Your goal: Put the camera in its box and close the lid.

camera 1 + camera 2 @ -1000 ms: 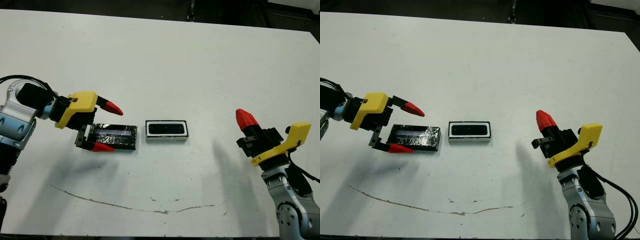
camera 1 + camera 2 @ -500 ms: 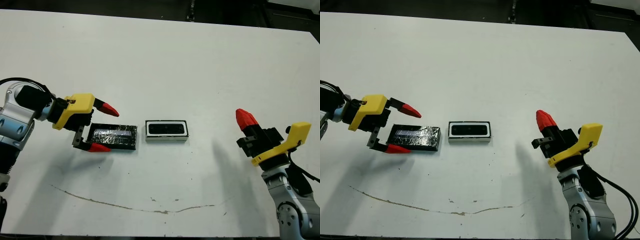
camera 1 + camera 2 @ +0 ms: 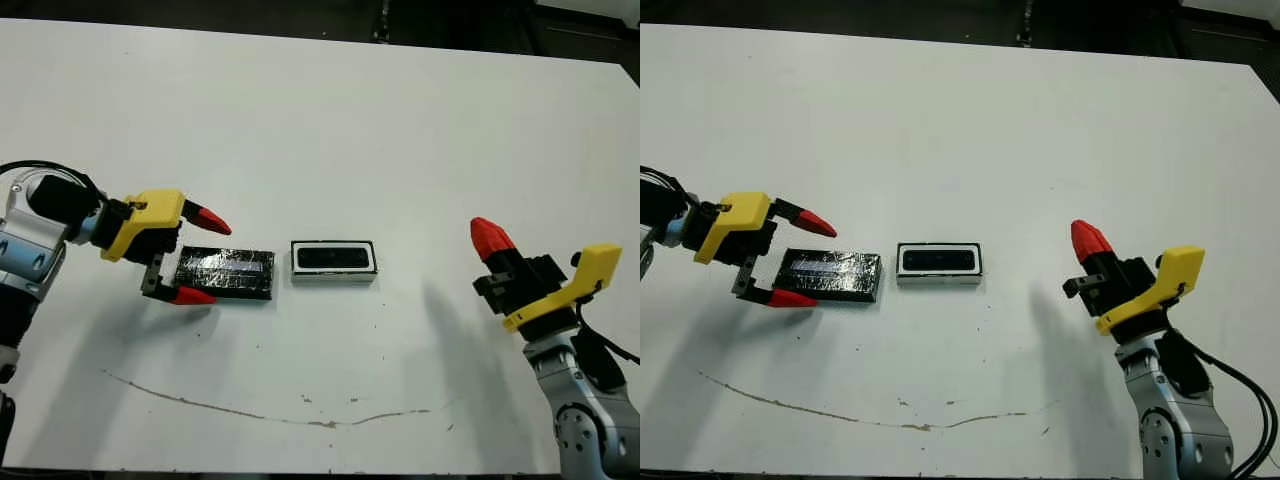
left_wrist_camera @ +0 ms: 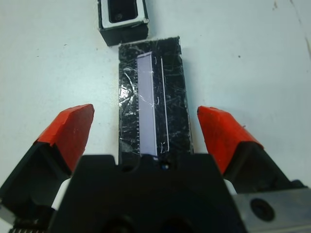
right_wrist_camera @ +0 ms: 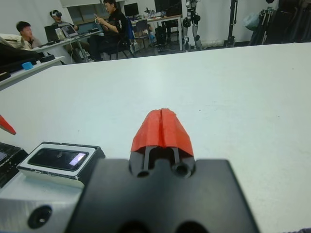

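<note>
Left gripper [image 3: 200, 256] spread wide, empty, fingers straddling the lid's [image 3: 225, 273] left end. Lid flat on table [image 3: 330, 130], long axis left-right, pale strip lengthwise (no legible writing). Box [image 3: 334, 262] just right of it, same alignment, camera [image 3: 334, 258] lying inside. Right gripper [image 3: 487, 236] pinched closed, empty, well right.

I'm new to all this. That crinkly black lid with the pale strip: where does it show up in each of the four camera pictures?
Left eye view: lid, left of centre, beside the box.
Right eye view: lid, further left, again beside the box.
Left wrist view: lid, centre, between the open left tool's red fingers.
Right wrist view: only a dark corner at the picture's edge.
Shared landmark: the box with the camera inside.
</note>
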### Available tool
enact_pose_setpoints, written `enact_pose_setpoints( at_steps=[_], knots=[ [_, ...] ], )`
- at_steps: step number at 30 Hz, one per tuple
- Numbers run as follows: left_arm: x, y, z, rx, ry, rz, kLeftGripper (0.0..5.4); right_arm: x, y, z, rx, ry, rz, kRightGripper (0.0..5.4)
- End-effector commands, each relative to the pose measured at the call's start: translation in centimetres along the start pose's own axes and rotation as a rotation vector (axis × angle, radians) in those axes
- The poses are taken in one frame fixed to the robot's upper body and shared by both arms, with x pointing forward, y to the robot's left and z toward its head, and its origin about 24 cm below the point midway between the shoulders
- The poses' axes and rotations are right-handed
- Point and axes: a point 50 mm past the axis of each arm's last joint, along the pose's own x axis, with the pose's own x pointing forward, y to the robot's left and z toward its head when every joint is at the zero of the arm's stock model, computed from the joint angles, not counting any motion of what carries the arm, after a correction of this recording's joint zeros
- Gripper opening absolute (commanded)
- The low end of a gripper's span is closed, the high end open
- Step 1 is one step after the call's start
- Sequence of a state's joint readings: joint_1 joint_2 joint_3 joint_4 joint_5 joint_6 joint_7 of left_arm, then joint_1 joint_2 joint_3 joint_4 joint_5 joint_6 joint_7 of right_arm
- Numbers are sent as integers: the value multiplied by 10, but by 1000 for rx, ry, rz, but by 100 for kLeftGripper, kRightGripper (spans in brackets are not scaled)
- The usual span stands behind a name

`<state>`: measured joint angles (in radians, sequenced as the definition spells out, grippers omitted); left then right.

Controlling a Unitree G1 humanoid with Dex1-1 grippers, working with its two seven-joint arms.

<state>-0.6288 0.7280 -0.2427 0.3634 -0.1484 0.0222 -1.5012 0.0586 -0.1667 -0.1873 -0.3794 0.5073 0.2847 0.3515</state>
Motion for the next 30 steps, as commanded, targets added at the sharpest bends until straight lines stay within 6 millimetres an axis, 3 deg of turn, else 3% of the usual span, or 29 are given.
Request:
enact_pose_setpoints(
  at_steps=[1, 7, 11, 24, 30],
  knots=[
    [2, -4, -10, -125, -14, 7, 540, -3, -3, -3, -3, 29, 0, 1],
    [1, -7, -11, -176, -18, 35, 540, -3, -3, -3, -6, 33, 3, 1],
    [2, -8, -12, -217, -21, 38, 505, -3, -2, -2, -6, 37, 1, 0],
    [6, -10, -19, -216, -61, 51, 315, -2, -2, 0, -10, 35, 0, 0],
    [8, -11, -23, -236, -72, 44, 315, -2, -3, -1, -4, 35, 9, 0]
  ],
)
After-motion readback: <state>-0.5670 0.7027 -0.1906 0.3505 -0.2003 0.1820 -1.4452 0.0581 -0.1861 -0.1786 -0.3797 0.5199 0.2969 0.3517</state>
